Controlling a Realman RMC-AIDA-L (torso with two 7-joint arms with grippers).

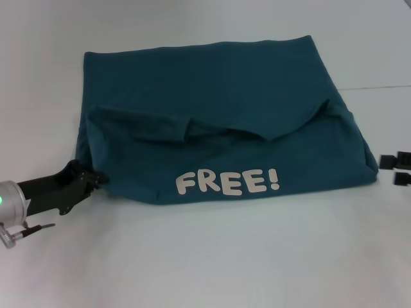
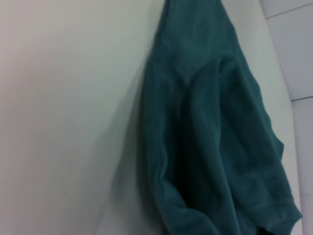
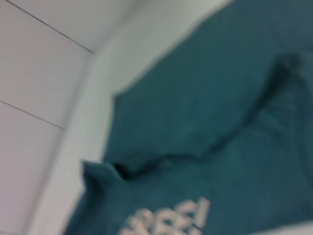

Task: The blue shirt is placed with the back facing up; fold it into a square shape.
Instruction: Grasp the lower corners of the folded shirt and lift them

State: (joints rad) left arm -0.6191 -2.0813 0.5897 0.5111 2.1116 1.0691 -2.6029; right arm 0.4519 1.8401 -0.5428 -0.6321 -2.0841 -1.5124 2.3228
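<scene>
1. Down at the shirt's near-left corner, the left gripper (image 1: 96, 180) touches the cloth; whether its jaws are pinching, I cannot tell.
2. At the right edge, the right gripper (image 1: 393, 169) sits apart from the cloth, apparently empty; jaws open.
3. Centred on the white table (image 1: 212, 256), the blue shirt (image 1: 218, 122) lies folded once, its "FREE!" print (image 1: 228, 181) up; squaring looks still to do.

Shirt (image 1: 218, 122) lay before me on table: teal, folded over, near flap wrinkled, white "FREE!" print facing up.

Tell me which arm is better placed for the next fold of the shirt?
Probably left. The left gripper sits at the near left corner of the blue shirt, while the right gripper is off the cloth at the table's right edge.
</scene>
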